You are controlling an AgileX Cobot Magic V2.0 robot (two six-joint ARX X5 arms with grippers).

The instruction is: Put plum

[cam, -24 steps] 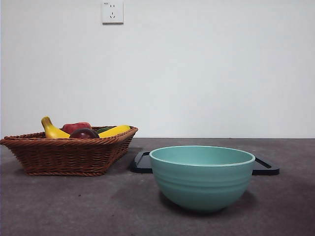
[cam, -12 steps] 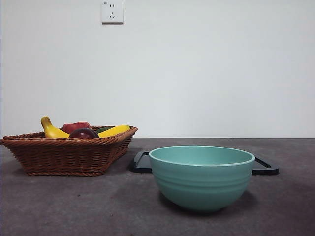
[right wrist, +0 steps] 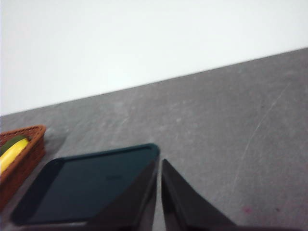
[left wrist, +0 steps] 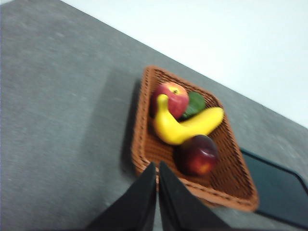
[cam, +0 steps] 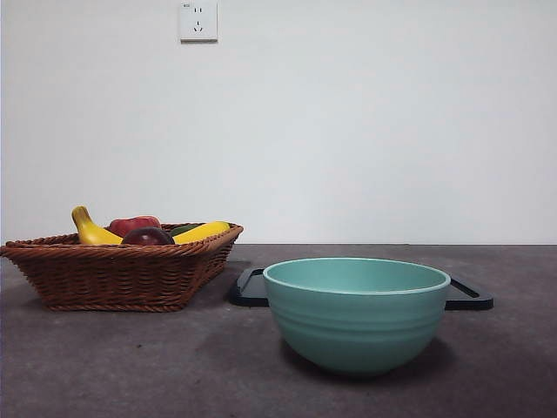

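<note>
Small, round, very dark purple-maroon plum [left wrist: 198,154] lying in the brown woven wicker basket [left wrist: 144,159], touching the yellow curved banana [left wrist: 180,129], with the brighter red round fruit [left wrist: 171,97] and a green item [left wrist: 194,102] on the banana's far side; in the front view only the plum's dark top [cam: 148,236] peeking above the basket rim [cam: 113,274]. Left pincer [left wrist: 157,180] above the grey worktop [left wrist: 57,120] still well short of the basket's near rim, black jaws pressed together, nothing between them. Right pincer [right wrist: 159,180] likewise pressed together and empty, short of the flat dark rectangular tray [right wrist: 91,183], well apart from the fruit. Neither arm visible in the front view; light teal ceramic bowl [cam: 357,315] standing empty as far as visible, in front of the tray [cam: 248,292] and beside the basket. Judged step: the approach, grasp not yet begun. Next move, by judgement: spreading the left jaws, advancing over the rim, lowering around the plum without nudging the banana, then lifting; destination unstated in the task, bowl or tray both plausible
</note>
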